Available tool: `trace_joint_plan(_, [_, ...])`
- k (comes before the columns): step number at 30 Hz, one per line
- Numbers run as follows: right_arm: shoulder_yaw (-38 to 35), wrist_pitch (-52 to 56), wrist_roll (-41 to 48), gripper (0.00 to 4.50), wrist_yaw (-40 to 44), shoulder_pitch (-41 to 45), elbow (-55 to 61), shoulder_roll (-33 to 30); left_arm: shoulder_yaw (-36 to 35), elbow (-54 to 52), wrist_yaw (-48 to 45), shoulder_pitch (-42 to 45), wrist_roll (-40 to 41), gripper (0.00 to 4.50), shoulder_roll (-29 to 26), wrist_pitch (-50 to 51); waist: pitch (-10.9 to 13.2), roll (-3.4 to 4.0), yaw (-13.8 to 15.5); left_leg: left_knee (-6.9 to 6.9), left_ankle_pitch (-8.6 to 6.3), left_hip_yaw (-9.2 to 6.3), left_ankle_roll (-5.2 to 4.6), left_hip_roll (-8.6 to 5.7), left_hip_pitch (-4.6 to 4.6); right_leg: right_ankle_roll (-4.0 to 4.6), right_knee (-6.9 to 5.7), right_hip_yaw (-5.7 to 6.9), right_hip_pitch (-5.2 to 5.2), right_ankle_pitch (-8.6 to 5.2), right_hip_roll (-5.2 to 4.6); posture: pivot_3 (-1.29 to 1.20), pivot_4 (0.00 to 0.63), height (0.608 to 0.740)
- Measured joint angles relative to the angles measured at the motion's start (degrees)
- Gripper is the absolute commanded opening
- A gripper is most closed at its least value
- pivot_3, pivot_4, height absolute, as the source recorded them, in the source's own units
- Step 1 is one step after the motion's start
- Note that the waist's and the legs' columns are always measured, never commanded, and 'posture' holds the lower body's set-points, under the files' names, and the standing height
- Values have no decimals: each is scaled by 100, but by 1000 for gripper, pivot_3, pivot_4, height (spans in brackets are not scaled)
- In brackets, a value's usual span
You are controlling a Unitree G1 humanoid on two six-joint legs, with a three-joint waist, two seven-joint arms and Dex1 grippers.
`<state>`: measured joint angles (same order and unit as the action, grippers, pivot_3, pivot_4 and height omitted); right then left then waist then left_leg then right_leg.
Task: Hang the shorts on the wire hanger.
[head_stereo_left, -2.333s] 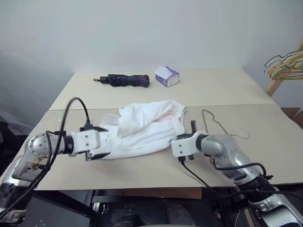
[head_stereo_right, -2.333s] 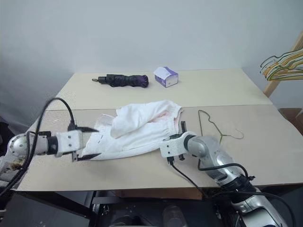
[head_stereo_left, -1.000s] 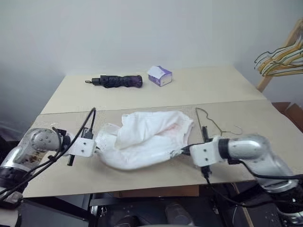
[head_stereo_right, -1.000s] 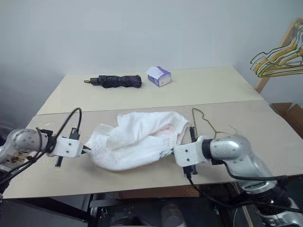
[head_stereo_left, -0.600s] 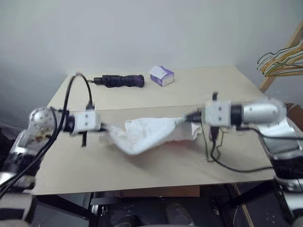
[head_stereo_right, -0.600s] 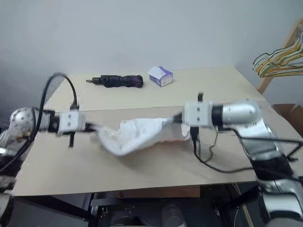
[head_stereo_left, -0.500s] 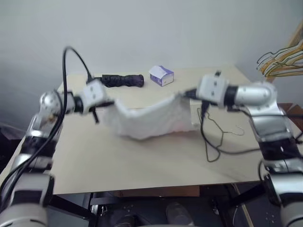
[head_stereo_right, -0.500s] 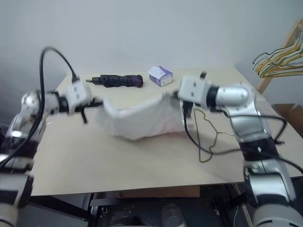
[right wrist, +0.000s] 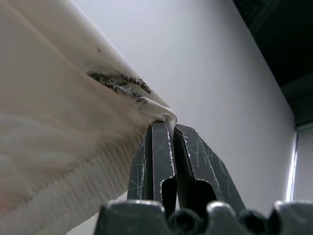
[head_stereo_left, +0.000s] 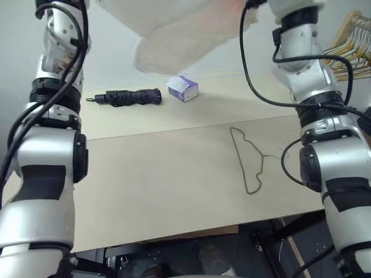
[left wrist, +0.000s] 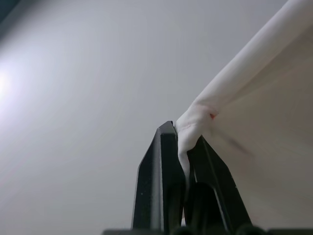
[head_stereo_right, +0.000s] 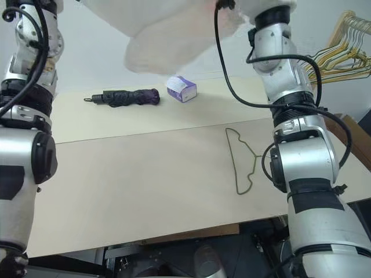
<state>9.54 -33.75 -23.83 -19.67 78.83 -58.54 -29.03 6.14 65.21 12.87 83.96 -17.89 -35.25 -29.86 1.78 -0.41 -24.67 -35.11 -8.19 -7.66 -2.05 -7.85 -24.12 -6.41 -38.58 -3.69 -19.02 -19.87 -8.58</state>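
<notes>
The white shorts [head_stereo_left: 174, 32] hang high above the table, stretched between my two raised arms, with a pink tint near their right end. In the left wrist view my left gripper [left wrist: 182, 134] is shut on one corner of the shorts [left wrist: 254, 122]. In the right wrist view my right gripper [right wrist: 170, 126] is shut on the opposite edge of the shorts [right wrist: 58, 127], by a dark smudge at the hem. The thin wire hanger [head_stereo_left: 249, 162] lies flat on the table's right part, well below the cloth, its hook pointing right.
On the far half of the beige table [head_stereo_left: 162, 191] lie a folded dark umbrella [head_stereo_left: 124, 97] and a purple-and-white tissue box [head_stereo_left: 184, 88]. A bunch of yellow and green hangers [head_stereo_left: 348, 52] hangs on a wooden rack at the right.
Both arms have swung up steeply, lifting the shorts off the table and spreading them between the grippers. The wire hanger has stayed on the table.
</notes>
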Motion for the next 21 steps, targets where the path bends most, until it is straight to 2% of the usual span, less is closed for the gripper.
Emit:
trace_joint_plan(5, [262, -794, 62, 0, 1332, -1387, -115, -185, -75, -306, -1181, -1516, 341, 17, -99, -503, 3, -4, -4, -8, 24, 0, -12, -6, 101, -59, 21, 2, 97, -9, 0, -334, 0, 740])
trace_joint_plan(7, [351, -1009, 109, 0, 1851, -1752, -80, -268, -117, -694, -1698, -2097, 549, 17, -181, -531, 1, -1, -47, -3, 24, 0, -13, -4, 91, -60, 28, 2, 101, -7, 0, -328, 0, 740])
trace_joint_plan(9, [478, -1268, 151, 0, 2407, -2222, -10, -393, -171, -1402, -2412, -3040, 874, 17, -337, -574, -1, 0, -121, 9, 23, 1, -14, -1, 77, -19, 30, 1, 86, 17, -1, -321, 0, 740])
trace_joint_plan(12, [696, -1551, 131, 0, 2978, -2769, 45, -487, -111, -2512, -3566, -4517, 1302, 17, -605, -432, -1, 0, -200, 22, 23, 6, -15, 2, 67, -13, 18, -12, 63, 21, -1, -309, 0, 740])
trace_joint_plan(16, [1047, -1997, -38, 0, 3534, -3245, 244, -601, 44, -4080, -5316, -6310, 1904, 17, -1427, 148, 0, 0, -206, 19, 27, 9, -8, 13, 81, -12, -7, -20, 56, 20, 10, -298, 0, 740])
trace_joint_plan(19, [1237, -2264, -92, 0, 3876, -3579, 403, -730, 19, -4813, -6357, -7143, 2251, 17, -2178, 521, 2, 2, -83, 25, 16, 6, 9, 26, 152, -23, 10, -13, 100, 5, 16, -290, 0, 740])
trace_joint_plan(21, [1316, -2440, -149, 0, 4056, -3775, 571, -782, -59, -5204, -6811, -7517, 2459, 17, -2465, 797, 3, 9, 12, 36, 0, 5, 36, 33, 177, -32, 37, -11, 129, -1, 17, -287, 0, 740])
